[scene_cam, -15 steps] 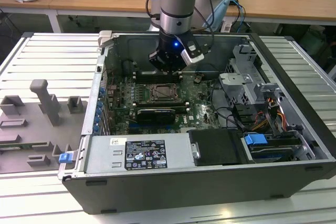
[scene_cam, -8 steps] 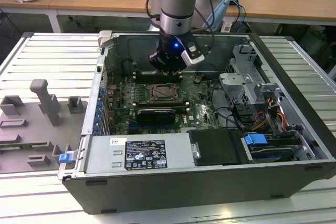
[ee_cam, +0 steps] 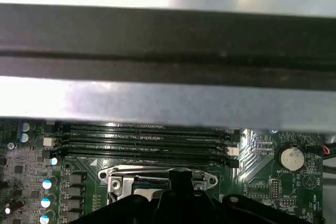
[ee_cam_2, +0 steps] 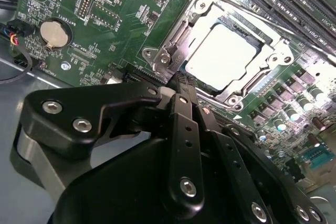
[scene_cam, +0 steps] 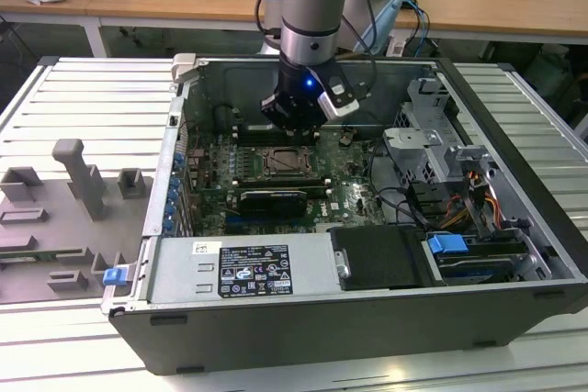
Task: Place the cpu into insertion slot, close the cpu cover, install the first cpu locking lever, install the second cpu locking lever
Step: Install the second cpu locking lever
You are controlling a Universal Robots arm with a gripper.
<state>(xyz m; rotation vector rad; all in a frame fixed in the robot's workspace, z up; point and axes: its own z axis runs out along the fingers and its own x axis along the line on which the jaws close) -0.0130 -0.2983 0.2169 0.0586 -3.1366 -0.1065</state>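
Even overhead light fills the exterior view, the case interior shadowed. In the second wrist view the cpu (ee_cam_2: 223, 56) glares white. The case wall (ee_cam: 168, 98) looms blurred in the first wrist view.

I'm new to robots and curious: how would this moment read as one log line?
cpu: in insertion slot | cpu cover: closed | gripper: shut, at socket edge

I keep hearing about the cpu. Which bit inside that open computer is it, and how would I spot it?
Start at the big green board on the floor of the open computer case, directly beneath the robot's gripper. There sits a square silvery metal frame, the cpu cover. The cpu is the flat, pale, plain square showing through that frame's window, unlike the long black memory slots beside it.
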